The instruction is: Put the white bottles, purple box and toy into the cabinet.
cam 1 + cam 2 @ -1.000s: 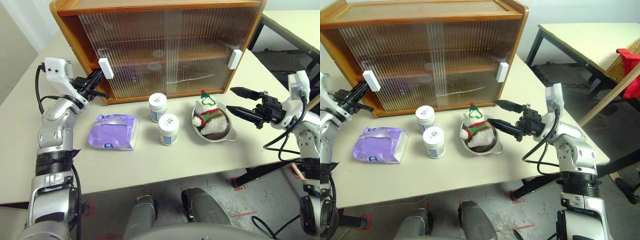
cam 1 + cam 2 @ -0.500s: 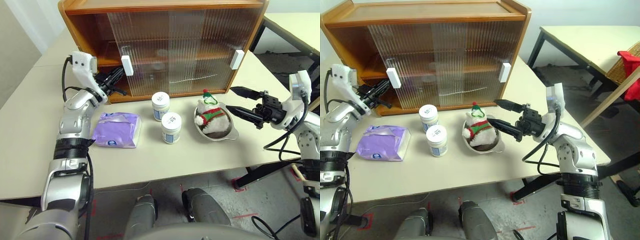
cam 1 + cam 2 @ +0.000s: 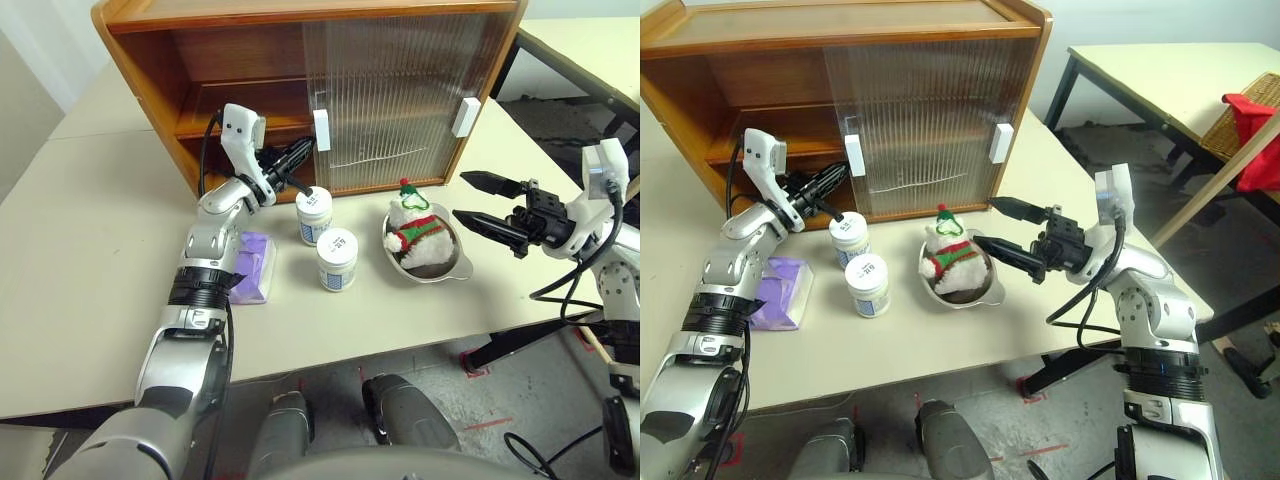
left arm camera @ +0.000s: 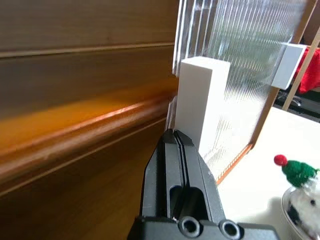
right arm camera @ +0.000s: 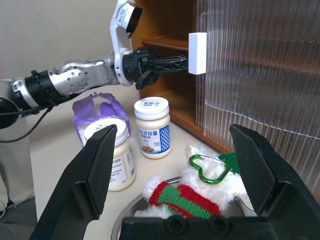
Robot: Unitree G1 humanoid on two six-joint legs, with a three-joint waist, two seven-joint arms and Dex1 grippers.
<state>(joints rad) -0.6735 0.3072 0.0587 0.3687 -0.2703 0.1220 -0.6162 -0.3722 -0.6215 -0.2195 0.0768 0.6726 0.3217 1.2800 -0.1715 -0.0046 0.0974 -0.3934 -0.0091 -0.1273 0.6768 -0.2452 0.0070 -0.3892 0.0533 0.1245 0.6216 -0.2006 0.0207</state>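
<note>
The cabinet (image 3: 150, 60) stands at the back of the table, its left half open. My left gripper (image 3: 306, 148) is shut, with its tips against the white handle (image 3: 321, 130) of the left sliding door; the same handle (image 4: 197, 100) fills the left wrist view. Two white bottles (image 3: 315, 215) (image 3: 337, 259) stand in front of the cabinet. The purple box (image 3: 252, 268) lies left of them, partly hidden by my left arm. The toy (image 3: 420, 235) sits in a metal bowl (image 3: 455, 265). My right gripper (image 3: 460, 197) is open, just right of the toy.
The right door's white handle (image 3: 465, 117) is near the cabinet's right side, with both ribbed doors stacked over that half. A second table (image 3: 590, 50) stands at the back right, and a red cloth (image 3: 1255, 120) hangs over a wicker basket on it.
My left gripper has moved right with the left door's handle, sliding that door across and uncovering the cabinet's left half. The right arm has stayed still.
</note>
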